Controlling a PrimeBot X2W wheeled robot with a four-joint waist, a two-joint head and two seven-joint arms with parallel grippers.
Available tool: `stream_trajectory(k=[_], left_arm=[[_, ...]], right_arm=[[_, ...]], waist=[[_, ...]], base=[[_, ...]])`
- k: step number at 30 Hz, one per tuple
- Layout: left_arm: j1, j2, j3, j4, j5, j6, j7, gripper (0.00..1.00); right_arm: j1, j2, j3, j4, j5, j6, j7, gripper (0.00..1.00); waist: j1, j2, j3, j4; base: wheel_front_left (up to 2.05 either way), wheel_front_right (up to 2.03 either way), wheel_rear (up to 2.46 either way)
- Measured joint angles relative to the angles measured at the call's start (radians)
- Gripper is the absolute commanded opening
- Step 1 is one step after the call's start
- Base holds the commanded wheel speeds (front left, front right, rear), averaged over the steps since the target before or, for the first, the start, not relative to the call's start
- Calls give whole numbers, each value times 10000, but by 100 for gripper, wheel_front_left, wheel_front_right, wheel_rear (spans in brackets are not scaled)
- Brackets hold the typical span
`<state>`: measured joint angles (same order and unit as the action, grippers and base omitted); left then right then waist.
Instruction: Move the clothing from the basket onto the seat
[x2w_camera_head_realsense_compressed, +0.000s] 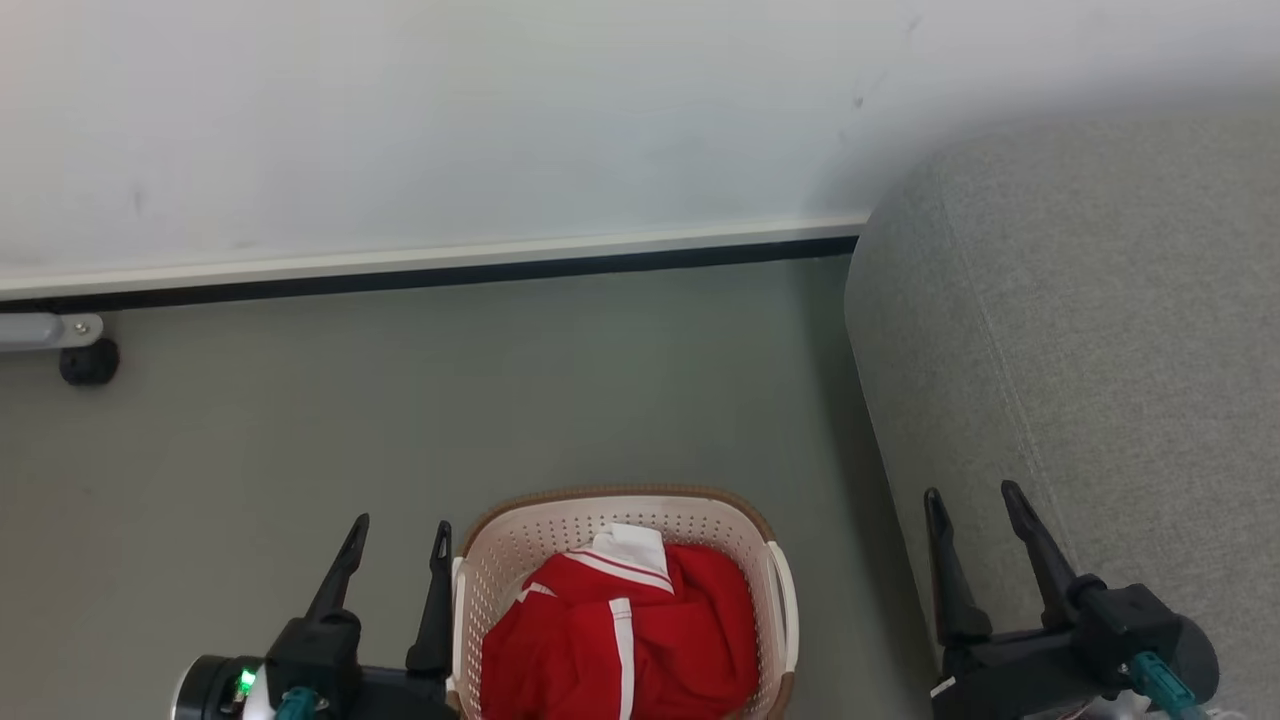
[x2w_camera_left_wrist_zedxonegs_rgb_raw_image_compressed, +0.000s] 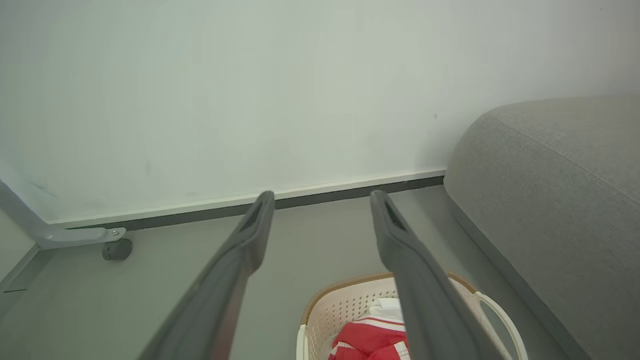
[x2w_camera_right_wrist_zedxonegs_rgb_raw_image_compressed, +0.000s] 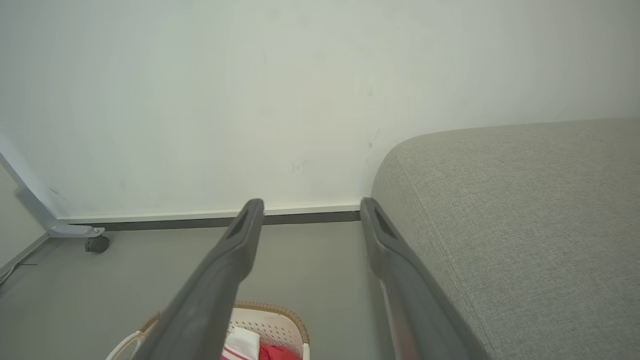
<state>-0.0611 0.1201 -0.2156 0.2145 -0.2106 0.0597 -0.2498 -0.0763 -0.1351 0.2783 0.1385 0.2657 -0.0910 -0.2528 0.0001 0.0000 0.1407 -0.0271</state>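
Red clothing (x2w_camera_head_realsense_compressed: 690, 625) (white-striped) lies crumpled in the basket (x2w_camera_head_realsense_compressed: 500, 560).

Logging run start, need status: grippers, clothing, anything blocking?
Left gripper open, empty, beside the basket. Right gripper open, empty, at the seat edge. Clothing in basket, untouched. No obstruction seen between basket and seat.

Red clothing (x2w_camera_head_realsense_compressed: 620, 640) with white stripes, cream basket (x2w_camera_head_realsense_compressed: 520, 545) brown-rimmed, light-grey seat (x2w_camera_head_realsense_compressed: 1100, 350)
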Motion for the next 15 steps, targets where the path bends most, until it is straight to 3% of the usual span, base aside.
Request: stream_trajectory(k=[15], left_arm=[[-1651,-299,-1085,1992,552,-474,291,100]], right_arm=[[-835,-63,61,-832,-405,4,-10,100]], waist=[[1,1,1941,-641]], base=[[0,0,0]])
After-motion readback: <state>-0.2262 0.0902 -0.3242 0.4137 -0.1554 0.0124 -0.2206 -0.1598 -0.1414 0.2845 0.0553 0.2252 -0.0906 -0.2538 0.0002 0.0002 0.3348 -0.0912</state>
